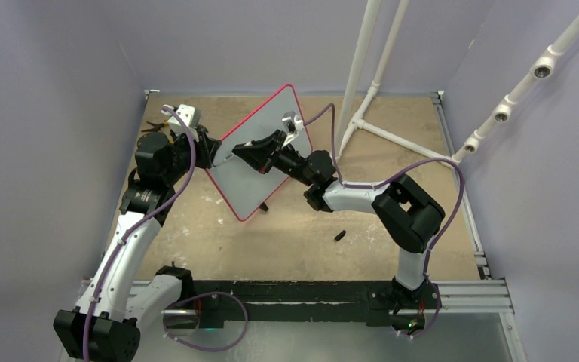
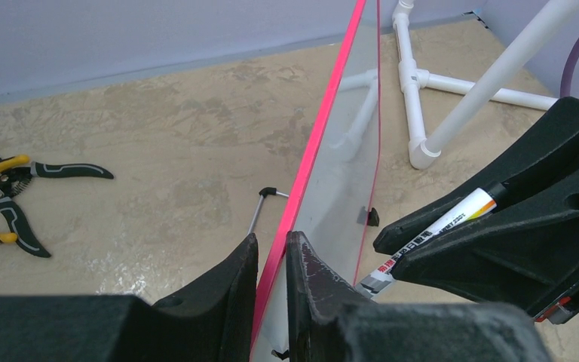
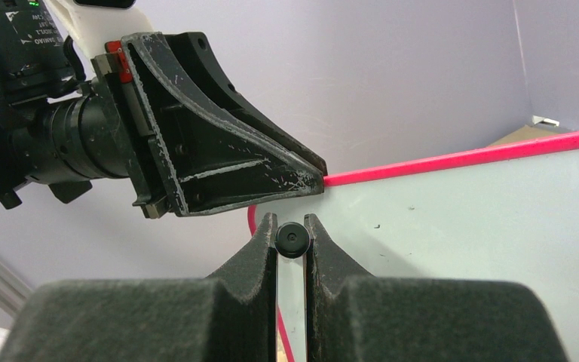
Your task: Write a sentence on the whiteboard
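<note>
The whiteboard (image 1: 271, 124) is held tilted over the middle rear of the desk (image 1: 286, 234), between the two arms, its long side running from the lower left up to the rear right in the top view. Its thin red-pink rim shows all round, and the white face is turned toward the right arm. Whether its lower edge touches the desk cannot be told.

The left gripper (image 2: 271, 245) is clamped on the board's left edge, one finger on each side of the rim, pinching it close. Behind the board a thin metal rod (image 2: 256, 213) with a black tip slants down toward the desk, and a small black foot (image 2: 372, 217) sits on the far rim.

The right gripper (image 2: 386, 243) reaches in from the right across the board's face, its fingers pressed together on a marker (image 2: 441, 225). The marker has a white barrel with printed characters, an orange band and a black end. Its lower end lies right at the board's face, just beside the left gripper's fingers. Whether the tip is touching cannot be told.

On the desk to the left, near the rear corner, lie pliers (image 2: 7, 197) with yellow and black handles, well apart from the board. A white pipe frame (image 1: 362, 83) stands at the rear right. A small black piece (image 1: 340, 235) lies on the desk in front of the right arm
</note>
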